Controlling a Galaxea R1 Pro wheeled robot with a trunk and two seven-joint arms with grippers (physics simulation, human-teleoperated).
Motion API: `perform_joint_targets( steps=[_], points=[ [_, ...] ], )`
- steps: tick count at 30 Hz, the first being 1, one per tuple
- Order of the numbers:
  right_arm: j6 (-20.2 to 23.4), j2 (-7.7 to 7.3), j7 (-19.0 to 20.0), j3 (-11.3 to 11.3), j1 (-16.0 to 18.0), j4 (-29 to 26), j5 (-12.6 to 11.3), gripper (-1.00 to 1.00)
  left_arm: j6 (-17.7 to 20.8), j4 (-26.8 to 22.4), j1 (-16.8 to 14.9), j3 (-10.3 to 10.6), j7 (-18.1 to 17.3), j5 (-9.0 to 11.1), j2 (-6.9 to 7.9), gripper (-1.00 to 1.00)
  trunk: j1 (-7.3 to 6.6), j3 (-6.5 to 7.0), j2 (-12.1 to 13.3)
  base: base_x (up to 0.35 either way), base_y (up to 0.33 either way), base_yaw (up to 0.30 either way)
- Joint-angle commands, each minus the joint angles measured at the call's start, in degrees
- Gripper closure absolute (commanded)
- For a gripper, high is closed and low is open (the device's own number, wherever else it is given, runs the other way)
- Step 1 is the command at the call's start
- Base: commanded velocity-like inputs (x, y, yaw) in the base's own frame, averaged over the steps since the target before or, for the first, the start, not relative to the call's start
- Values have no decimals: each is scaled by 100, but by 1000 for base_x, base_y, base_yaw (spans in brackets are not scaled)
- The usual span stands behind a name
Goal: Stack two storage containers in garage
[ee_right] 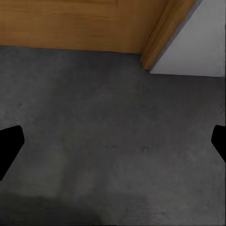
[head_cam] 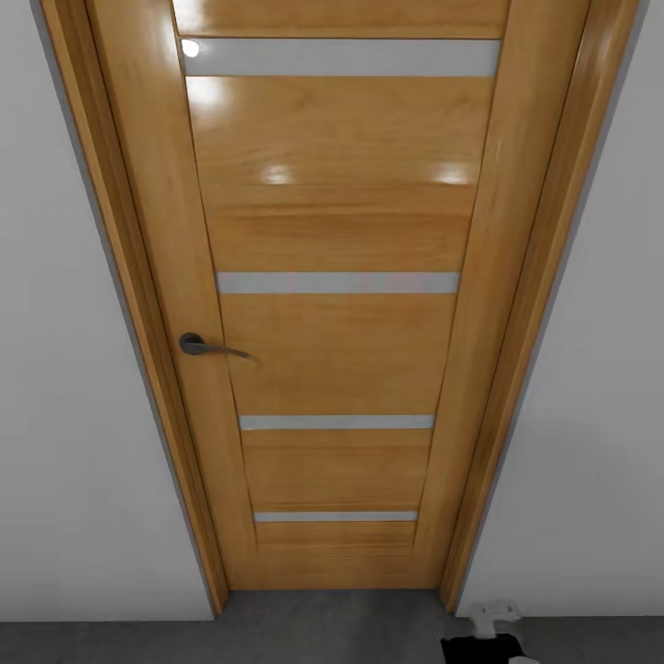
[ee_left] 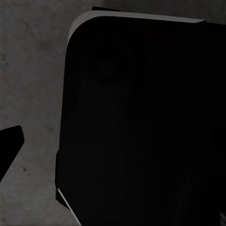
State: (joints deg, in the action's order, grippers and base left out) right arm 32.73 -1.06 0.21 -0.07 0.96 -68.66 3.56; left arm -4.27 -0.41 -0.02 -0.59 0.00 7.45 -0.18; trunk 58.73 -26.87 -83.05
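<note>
The two orange-red storage containers are out of view. A closed wooden door [head_cam: 337, 304] with frosted strips and a dark lever handle [head_cam: 198, 345] faces me, close up. My right gripper [ee_right: 113, 146] hangs open over the dark grey concrete floor [ee_right: 108, 122], nothing between its fingers; part of it shows low in the head view [head_cam: 493, 627]. The left gripper [ee_left: 113, 141] points down at the same floor [ee_left: 33, 84]. One black fingertip [ee_left: 9, 146] sits far out at the picture's edge, so the jaws stand wide and empty.
Pale grey walls [head_cam: 65, 369] flank the door frame [head_cam: 138, 304] on both sides. A big dark rounded body [ee_left: 141, 122], seemingly my own base, fills much of the left wrist view. The door's bottom edge and frame corner [ee_right: 155, 52] lie just ahead of the right gripper.
</note>
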Motion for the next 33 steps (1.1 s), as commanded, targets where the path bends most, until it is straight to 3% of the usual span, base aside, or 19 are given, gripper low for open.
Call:
perform_joint_targets(
  steps=[1,5,9,10,11,12,16,19,24,33],
  points=[
    [230,-1,3,5,2,-306,30,-100,-12,-3,0,-2,0,46,-1,-100,0,-6,-3,0,0,0],
    [1218,0,16,16,36,-1447,30,-100,-12,-3,2,-2,0,46,0,-100,0,-6,-3,0,0,0],
    [1784,19,26,141,348,-1847,33,-100,-12,-3,2,-2,0,46,0,-100,0,-6,-3,0,0,0],
    [1977,33,26,283,533,-1916,37,-100,-12,-3,2,-2,0,46,0,-100,0,-6,-3,0,0,0],
    [2308,64,8,622,917,-1988,49,-100,-12,-3,2,-2,0,46,0,-100,0,-6,-3,0,0,0],
    [2397,84,-6,778,1092,-2006,53,-100,-12,-3,2,-2,0,46,0,-100,0,-6,-3,0,0,0],
    [2481,175,-44,1083,1443,-2057,83,-100,-12,-3,2,-2,0,46,0,-100,0,-6,-3,0,0,0],
    [2401,439,-55,1195,1667,-2093,124,-100,-12,-3,2,-2,0,46,0,-100,0,-6,-3,0,0,0],
    [2118,741,-59,1363,1921,-2109,286,-100,-12,-3,2,-2,0,46,-1,-100,0,-6,-3,0,0,0],
    [1797,959,-119,1789,2029,-2116,801,-100,-12,-4,2,-2,0,46,0,-100,0,-6,-3,0,0,0]
  ],
)
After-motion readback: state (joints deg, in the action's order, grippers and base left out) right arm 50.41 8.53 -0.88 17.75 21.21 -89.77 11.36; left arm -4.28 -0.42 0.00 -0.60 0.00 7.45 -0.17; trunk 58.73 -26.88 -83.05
